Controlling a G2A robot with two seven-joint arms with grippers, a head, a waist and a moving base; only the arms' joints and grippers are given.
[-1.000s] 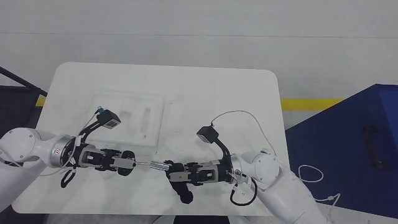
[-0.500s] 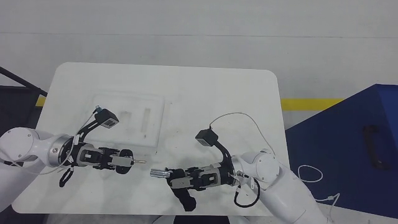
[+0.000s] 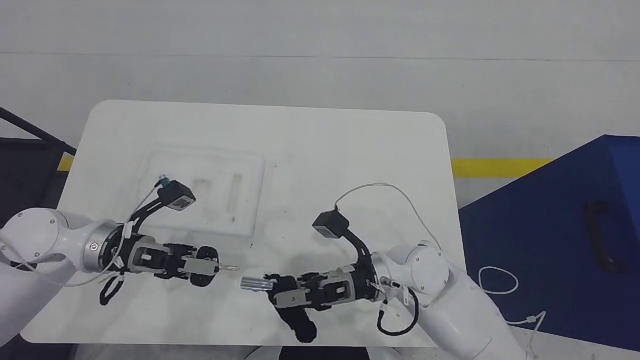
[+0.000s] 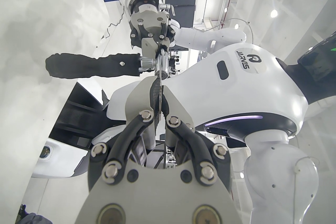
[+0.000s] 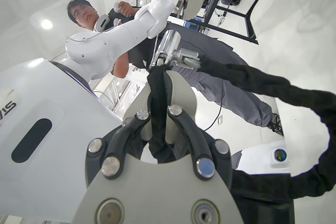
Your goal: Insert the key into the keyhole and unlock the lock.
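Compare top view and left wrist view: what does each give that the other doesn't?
Top view: the clear tray on the table, and an open gap between the tip of the key and the lock. Left wrist view: the left pincer shut tight, seen close up, with the lock's metal barrel just beyond its tips. Both: the right pincer gripping the lock, and the black sleeved cable trailing from it.

surface: white table (image 3: 400,140) | on it: what looks like a clear shallow tray (image 3: 210,190), left of centre
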